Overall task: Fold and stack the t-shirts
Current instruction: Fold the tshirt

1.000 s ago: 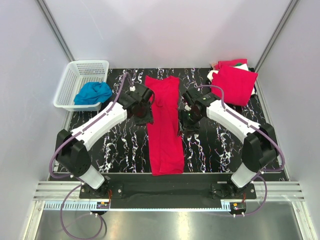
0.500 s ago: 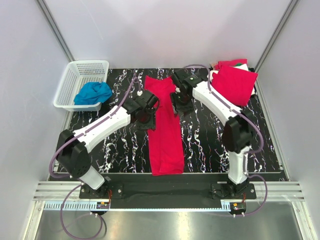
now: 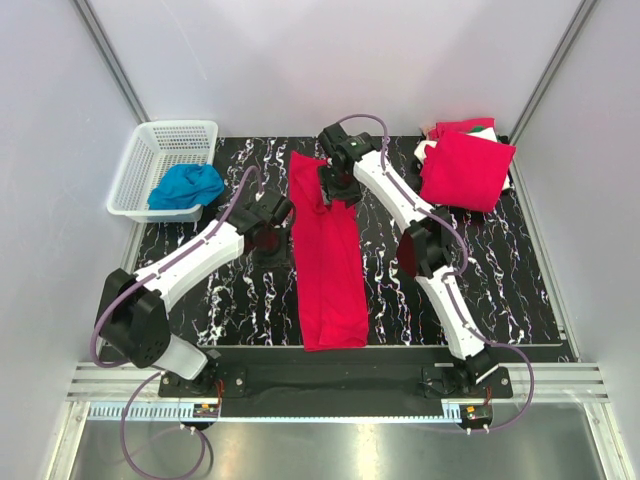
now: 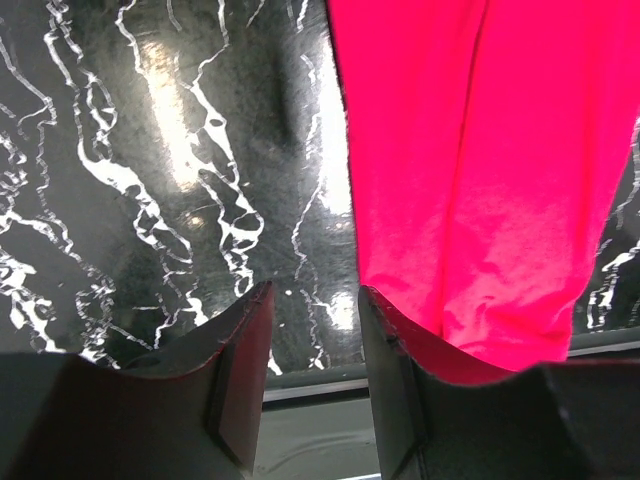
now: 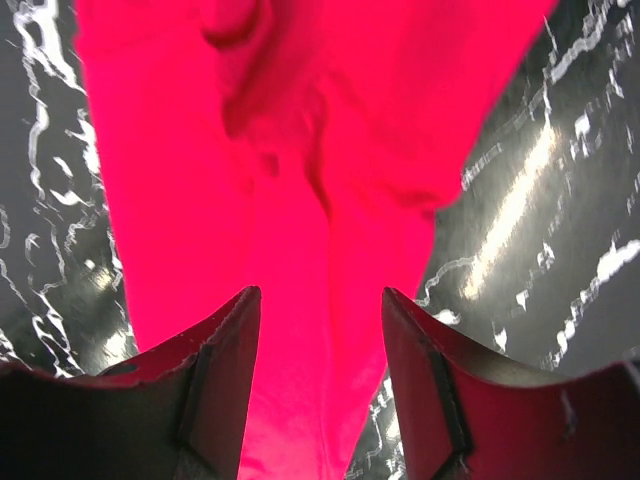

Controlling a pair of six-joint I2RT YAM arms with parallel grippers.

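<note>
Black marbled tabletop (image 3: 200, 290); left hand (image 4: 313, 292), spread and empty, hovers with the lengthwise-folded red t-shirt (image 3: 328, 270) just to its right. Right hand (image 5: 320, 294), also spread, hangs above that shirt's far end, likely lining up the crosswise fold; folded stack (image 3: 468, 168) sits further right.

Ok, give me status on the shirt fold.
Left gripper open, over bare table beside the red t-shirt; right gripper open above its far end. Shirt flat, folded lengthwise, nothing on it. Folded stack far right.

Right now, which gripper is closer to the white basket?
Left. The left gripper hangs left of the red t-shirt, toward the white basket; the right gripper is over the shirt's far end, farther off.
</note>
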